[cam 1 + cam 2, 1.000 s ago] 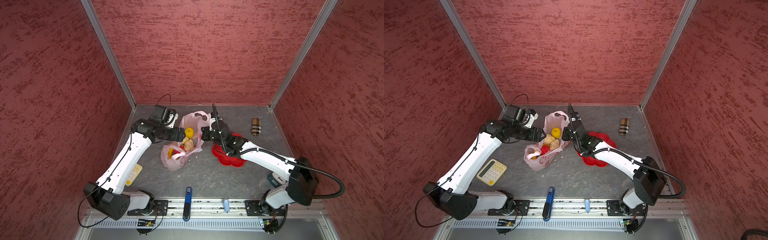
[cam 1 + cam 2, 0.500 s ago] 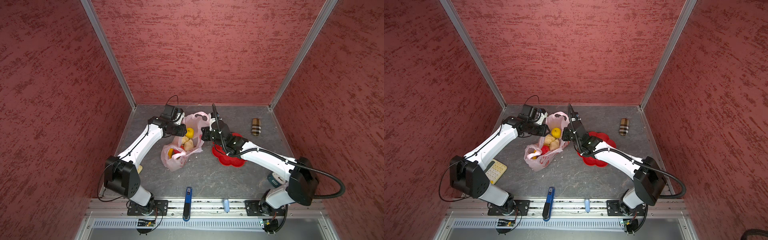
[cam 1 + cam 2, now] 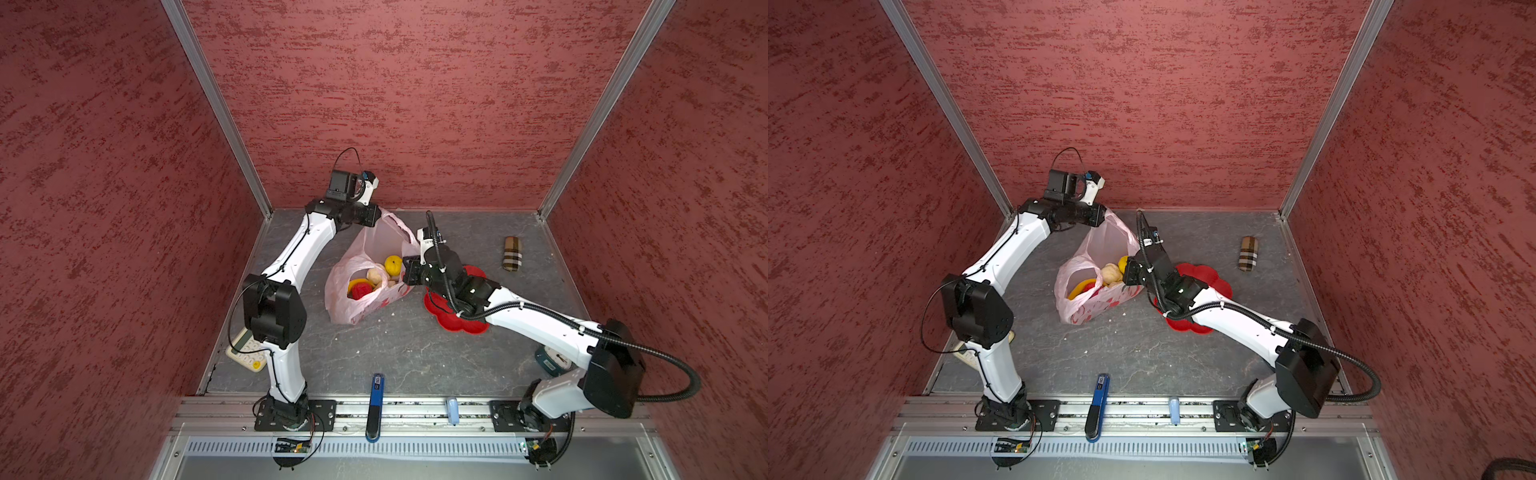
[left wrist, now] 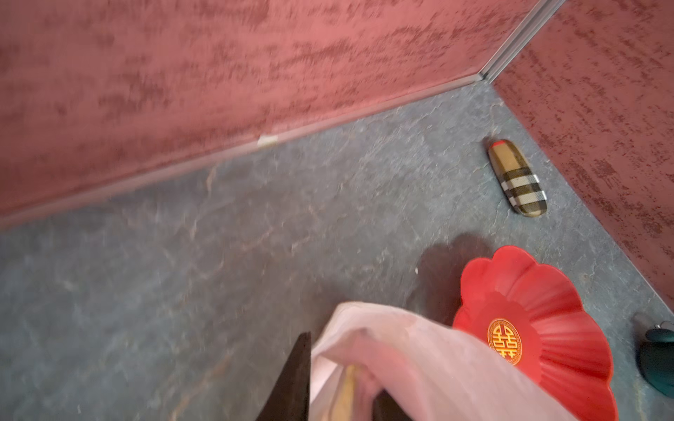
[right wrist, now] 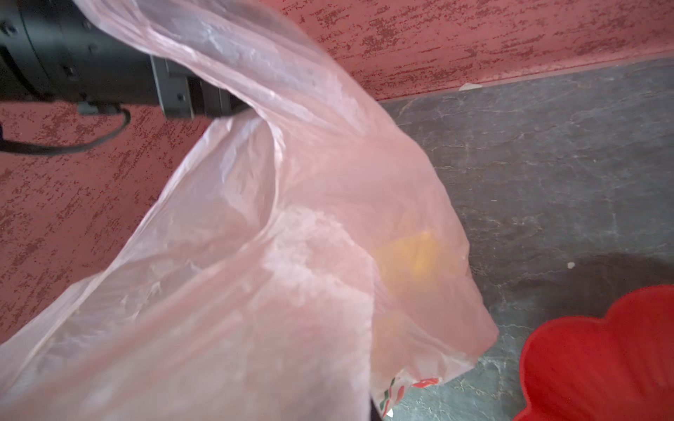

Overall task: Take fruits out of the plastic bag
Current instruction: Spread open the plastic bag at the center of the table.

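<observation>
The pale-pink plastic bag point(image 3: 353, 307) stands on the grey floor with its mouth stretched open in both top views. Inside lie fruits: a small yellow round one point(image 3: 393, 264), a beige lumpy one point(image 3: 375, 275), a red one point(image 3: 360, 291) and a yellow banana point(image 3: 1079, 289). My left gripper point(image 3: 376, 217) is shut on the bag's far handle and holds it up; in the left wrist view pink film point(image 4: 401, 350) sits between its dark fingers point(image 4: 291, 382). My right gripper point(image 3: 409, 270) is shut on the bag's right rim. The film point(image 5: 255, 291) hides its jaws in the right wrist view.
A red flower-shaped plate point(image 3: 469, 326) lies right of the bag, under the right arm. A plaid case point(image 3: 512, 253) sits near the back right wall. A calculator point(image 3: 245, 353), a blue tool point(image 3: 376, 390) and a teal object point(image 3: 550, 361) lie toward the front.
My left gripper has swung from beside the bag to its far handle, closed on it and raised it, stretching the mouth taller. The right gripper has stayed put.
</observation>
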`<state>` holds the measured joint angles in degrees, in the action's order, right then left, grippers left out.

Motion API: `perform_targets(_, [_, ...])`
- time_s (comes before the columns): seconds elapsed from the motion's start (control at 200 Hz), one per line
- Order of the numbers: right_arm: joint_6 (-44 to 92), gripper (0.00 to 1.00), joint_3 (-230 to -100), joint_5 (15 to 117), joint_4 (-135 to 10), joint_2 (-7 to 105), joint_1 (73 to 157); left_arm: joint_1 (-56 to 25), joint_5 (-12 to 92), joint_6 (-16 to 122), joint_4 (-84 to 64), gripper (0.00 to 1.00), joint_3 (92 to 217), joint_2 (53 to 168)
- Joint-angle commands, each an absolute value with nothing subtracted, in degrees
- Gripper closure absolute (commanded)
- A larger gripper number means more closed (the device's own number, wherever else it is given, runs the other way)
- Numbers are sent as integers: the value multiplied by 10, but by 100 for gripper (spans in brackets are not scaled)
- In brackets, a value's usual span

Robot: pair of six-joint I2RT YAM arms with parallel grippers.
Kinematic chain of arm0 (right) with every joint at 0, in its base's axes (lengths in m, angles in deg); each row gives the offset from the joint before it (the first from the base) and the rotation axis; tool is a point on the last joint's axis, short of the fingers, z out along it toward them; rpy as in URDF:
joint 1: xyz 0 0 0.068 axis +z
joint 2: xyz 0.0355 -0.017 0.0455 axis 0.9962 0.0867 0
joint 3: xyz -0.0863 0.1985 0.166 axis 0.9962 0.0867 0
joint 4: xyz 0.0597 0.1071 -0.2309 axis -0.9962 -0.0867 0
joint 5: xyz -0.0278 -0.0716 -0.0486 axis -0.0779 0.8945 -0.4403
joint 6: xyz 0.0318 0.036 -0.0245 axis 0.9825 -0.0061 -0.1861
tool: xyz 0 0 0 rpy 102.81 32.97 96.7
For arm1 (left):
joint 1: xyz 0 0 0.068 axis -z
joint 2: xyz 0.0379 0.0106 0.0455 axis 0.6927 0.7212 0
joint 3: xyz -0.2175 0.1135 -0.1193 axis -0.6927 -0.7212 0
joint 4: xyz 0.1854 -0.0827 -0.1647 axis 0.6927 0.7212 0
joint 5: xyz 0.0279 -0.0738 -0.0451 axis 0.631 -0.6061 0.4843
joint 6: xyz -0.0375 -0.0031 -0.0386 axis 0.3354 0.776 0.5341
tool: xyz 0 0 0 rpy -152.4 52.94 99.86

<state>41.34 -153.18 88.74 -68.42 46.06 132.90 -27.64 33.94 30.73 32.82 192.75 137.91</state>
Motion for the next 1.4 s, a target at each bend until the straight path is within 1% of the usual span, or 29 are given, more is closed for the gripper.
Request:
perform_targets(0.0, [438,98,-1520,900,-664,474,1335,-275,311,262,342,74,2001,1418])
perform_targets(0.22, [459,99,-1516,893,-637,502,1341,-280,306,233,396,72,2134,1481])
perform_targets(0.331, [465,99,-1512,898,-634,508,1342,-278,300,227,414,67,2132,1480])
perform_targets(0.416, [471,99,-1498,908,-629,505,1342,-274,301,233,410,63,2091,1458])
perform_targets(0.496, [474,99,-1483,915,-627,499,1342,-265,314,244,404,55,2043,1424])
perform_targets(0.586, [474,99,-1469,919,-626,490,1342,-260,334,269,419,44,2013,1381])
perform_targets(0.796, [466,99,-1448,928,-620,461,1341,-247,386,293,533,17,2017,1281])
perform_targets(0.857, [464,99,-1444,931,-619,452,1341,-238,406,292,576,11,2026,1263])
perform_targets(0.957, [462,99,-1440,936,-621,446,1341,-224,429,307,640,7,2023,1239])
perform_targets(1.052, [462,98,-1433,940,-620,421,1341,-196,461,321,668,5,1982,1210])
perform_targets(1.207, [463,98,-1426,942,-620,410,1341,-149,511,350,647,1,1882,1137])
perform_targets(1.398, [456,98,-1432,944,-629,408,1341,-96,579,412,637,0,1825,1054])
